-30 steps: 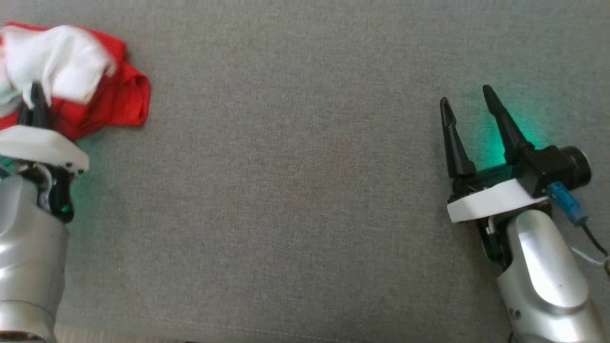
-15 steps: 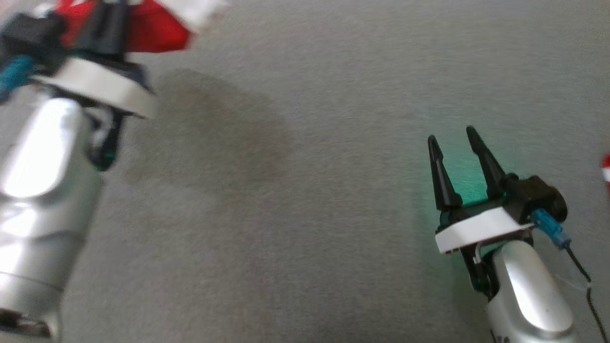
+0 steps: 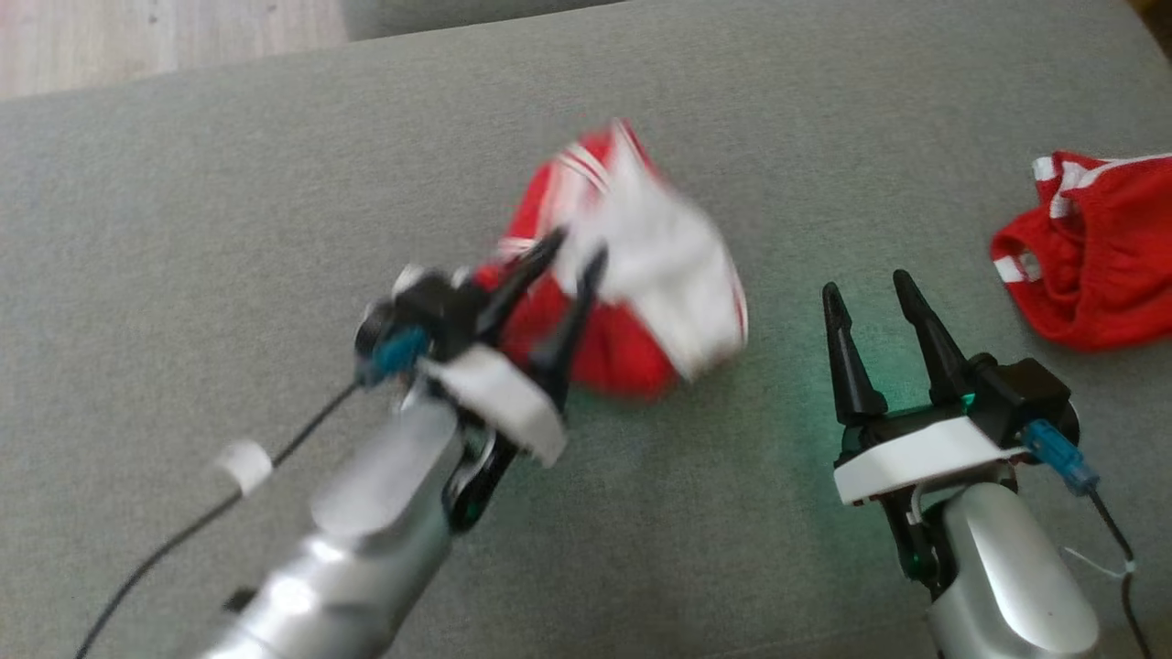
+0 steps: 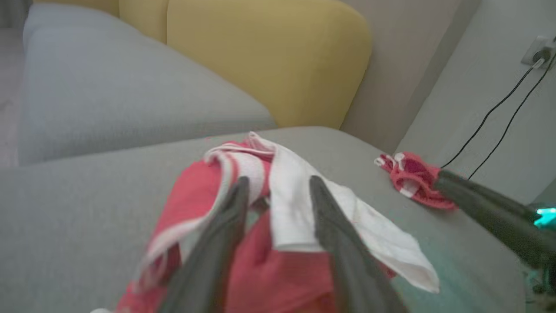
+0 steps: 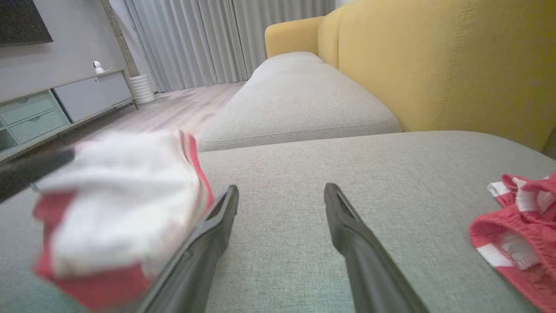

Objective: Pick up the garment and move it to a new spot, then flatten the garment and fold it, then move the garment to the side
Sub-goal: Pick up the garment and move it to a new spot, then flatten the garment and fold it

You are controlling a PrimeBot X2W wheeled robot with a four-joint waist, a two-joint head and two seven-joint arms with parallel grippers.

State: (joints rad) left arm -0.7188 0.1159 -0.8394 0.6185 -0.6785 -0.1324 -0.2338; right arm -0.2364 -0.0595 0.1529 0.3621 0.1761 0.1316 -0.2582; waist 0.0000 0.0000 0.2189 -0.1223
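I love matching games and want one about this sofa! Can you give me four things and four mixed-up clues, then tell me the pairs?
Things:
1. sofa back
2. sofa seat
3. right pincer
4. red and white garment

Clues:
A. grey
B. open, holding nothing
C. yellow
D. hanging from the left pincer above the seat

Pairs: 1-C, 2-A, 3-B, 4-D
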